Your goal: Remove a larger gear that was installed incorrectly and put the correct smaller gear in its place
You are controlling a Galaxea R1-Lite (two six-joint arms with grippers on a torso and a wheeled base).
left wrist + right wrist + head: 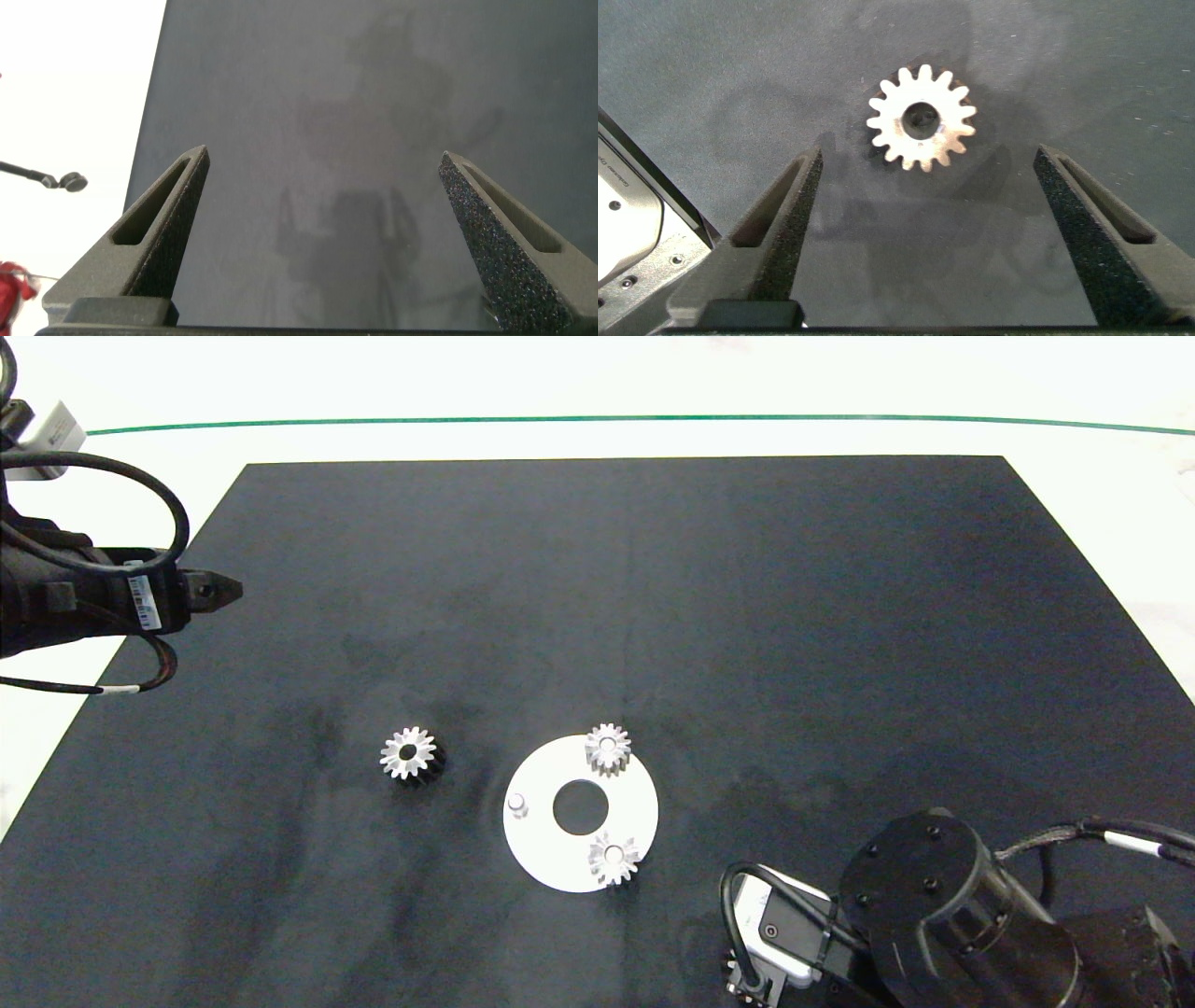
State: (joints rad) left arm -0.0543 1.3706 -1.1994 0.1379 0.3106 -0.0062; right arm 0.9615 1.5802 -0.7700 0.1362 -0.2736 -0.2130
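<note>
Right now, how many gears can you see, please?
4: a far gear and near gear on the white disc, one loose gear left of it, one flat gear beneath the right pincer.

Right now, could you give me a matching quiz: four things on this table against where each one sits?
1 larger gear
2 smaller gear
3 bare peg
4 left gripper

A on the white disc
B alone on the black mat, apart from the disc
C open, at the mat's edge
D on the mat before the open right gripper

Pairs: 1-B, 2-D, 3-A, 4-C
</note>
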